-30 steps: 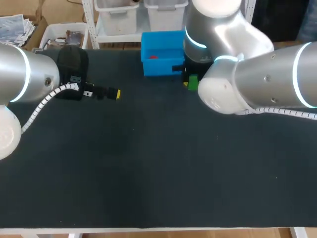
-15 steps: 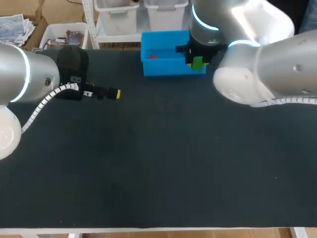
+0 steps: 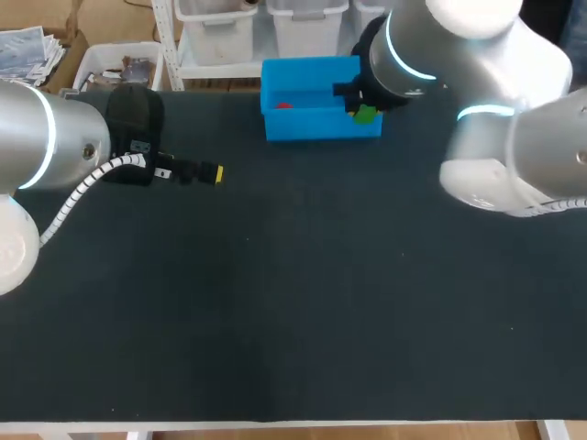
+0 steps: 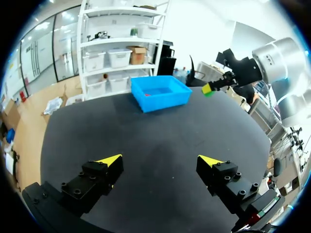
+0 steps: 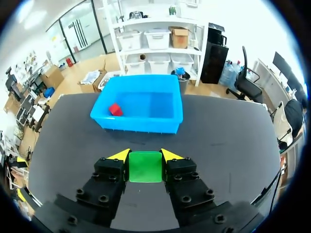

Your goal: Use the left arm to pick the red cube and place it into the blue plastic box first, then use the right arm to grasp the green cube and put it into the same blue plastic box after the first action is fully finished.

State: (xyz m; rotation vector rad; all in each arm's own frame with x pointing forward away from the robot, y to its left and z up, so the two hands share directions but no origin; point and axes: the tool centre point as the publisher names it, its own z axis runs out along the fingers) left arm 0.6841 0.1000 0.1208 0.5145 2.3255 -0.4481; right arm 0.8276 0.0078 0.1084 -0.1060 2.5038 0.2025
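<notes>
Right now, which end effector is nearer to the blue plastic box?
Right. The right end effector holds the green cube close by the blue plastic box; the left end effector is farther off.

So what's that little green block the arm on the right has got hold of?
The green cube is a small, plain, bright green block with flat, matte faces; its material is hard to tell. It sits squarely between the two yellow-tipped fingers of the right end effector, which press on opposite sides. It is held in the air, off the table, just short of the blue plastic box. Nothing else touches it.
</notes>
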